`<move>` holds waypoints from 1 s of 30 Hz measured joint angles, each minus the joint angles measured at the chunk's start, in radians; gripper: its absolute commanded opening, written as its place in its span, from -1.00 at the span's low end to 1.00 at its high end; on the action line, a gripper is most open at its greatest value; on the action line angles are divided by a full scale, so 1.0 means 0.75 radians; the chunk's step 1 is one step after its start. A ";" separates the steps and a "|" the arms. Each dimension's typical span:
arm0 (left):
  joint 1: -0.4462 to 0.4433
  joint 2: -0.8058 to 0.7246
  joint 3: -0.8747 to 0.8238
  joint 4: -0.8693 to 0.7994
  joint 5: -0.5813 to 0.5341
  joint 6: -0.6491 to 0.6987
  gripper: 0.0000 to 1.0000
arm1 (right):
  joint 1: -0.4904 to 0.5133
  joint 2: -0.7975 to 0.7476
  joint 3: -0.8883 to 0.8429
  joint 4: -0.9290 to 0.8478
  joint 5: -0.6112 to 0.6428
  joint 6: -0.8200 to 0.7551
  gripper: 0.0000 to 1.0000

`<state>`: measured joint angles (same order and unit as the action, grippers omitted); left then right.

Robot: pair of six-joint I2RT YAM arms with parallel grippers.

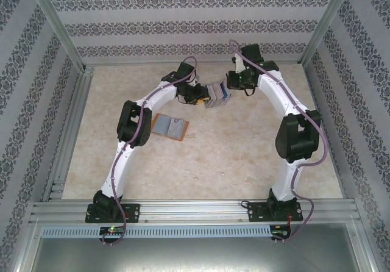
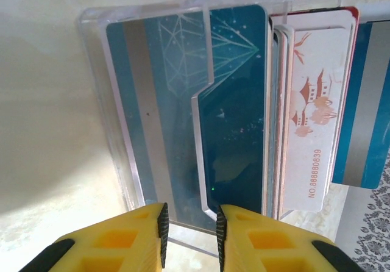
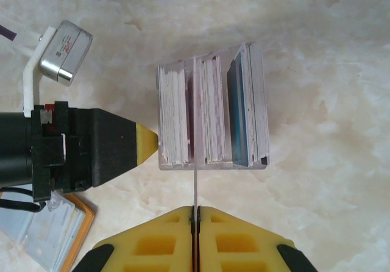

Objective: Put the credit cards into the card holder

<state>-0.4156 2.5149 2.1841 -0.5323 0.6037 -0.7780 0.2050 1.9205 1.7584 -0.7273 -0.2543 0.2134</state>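
Top external shows you the wallet (image 1: 169,126) lying open on the counter (image 1: 244,162), left of centre, just right of the left elbow (image 1: 134,124) and well apart from both jaws. Farther back, your left jaws meet the clear stand (image 1: 217,94) from its left. In the left wrist view they sit slightly apart against its wall, and you cannot tell whether they pinch it. The stand's three slots are packed with upright cards (image 3: 212,116). At its right, in the right wrist view, your right jaws are closed on one thin card (image 3: 195,183) seen edge-on, its far end reaching the stand's near wall by a divider.
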 measured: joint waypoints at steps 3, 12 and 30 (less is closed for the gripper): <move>0.008 -0.004 0.001 -0.030 -0.008 0.026 -0.41 | 0.000 -0.023 -0.068 0.055 -0.027 0.015 -0.80; 0.043 -0.204 -0.122 -0.077 -0.011 0.122 -0.42 | 0.001 -0.137 -0.288 0.216 -0.105 0.079 -0.79; 0.136 -0.478 -0.524 0.136 0.050 0.129 -0.70 | 0.092 -0.223 -0.502 0.515 -0.301 0.282 -0.76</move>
<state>-0.3138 2.1563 1.7912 -0.4305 0.6411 -0.6811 0.2737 1.7535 1.3819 -0.3412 -0.4797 0.4252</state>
